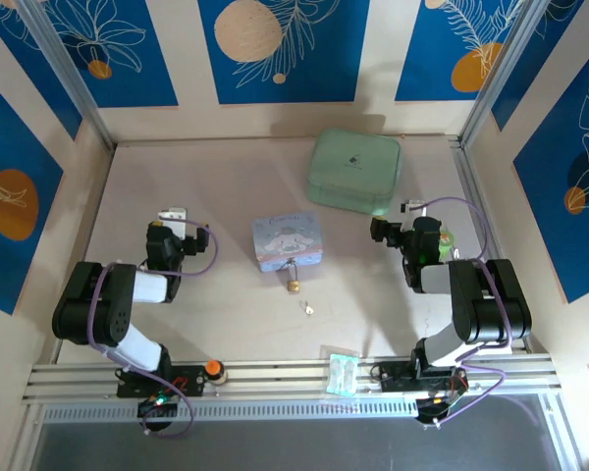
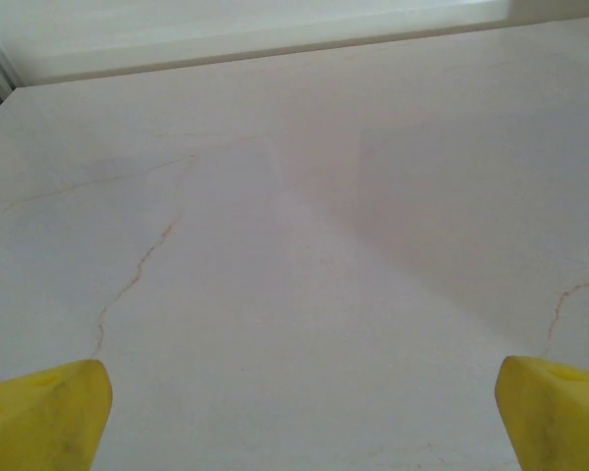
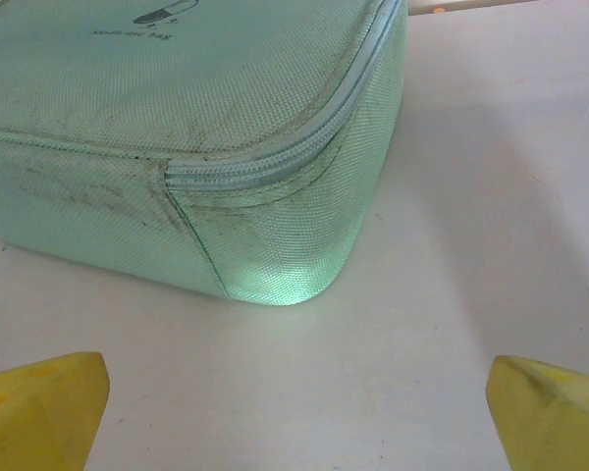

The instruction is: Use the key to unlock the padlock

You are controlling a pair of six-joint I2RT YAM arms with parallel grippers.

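The tiny brass padlock point(image 1: 293, 285) lies on the table just in front of the blue cartoon tin point(image 1: 288, 242). A small silver key point(image 1: 308, 309) rests a little nearer and to the right of it. My left gripper point(image 1: 174, 214) is well left of the tin; in its wrist view the gripper point(image 2: 299, 412) is open over bare tabletop, yellow fingertips point(image 2: 49, 412) wide apart. My right gripper point(image 1: 410, 207) is right of the tin; in its wrist view it point(image 3: 294, 412) is open, with nothing between its yellow fingertips point(image 3: 44, 402).
A mint-green zipped pouch point(image 1: 354, 172) lies at the back centre; its near corner point(image 3: 275, 245) is just ahead of my right gripper. A clear plastic packet point(image 1: 341, 371) and an orange round knob point(image 1: 213, 369) sit on the front rail. Walls enclose the table.
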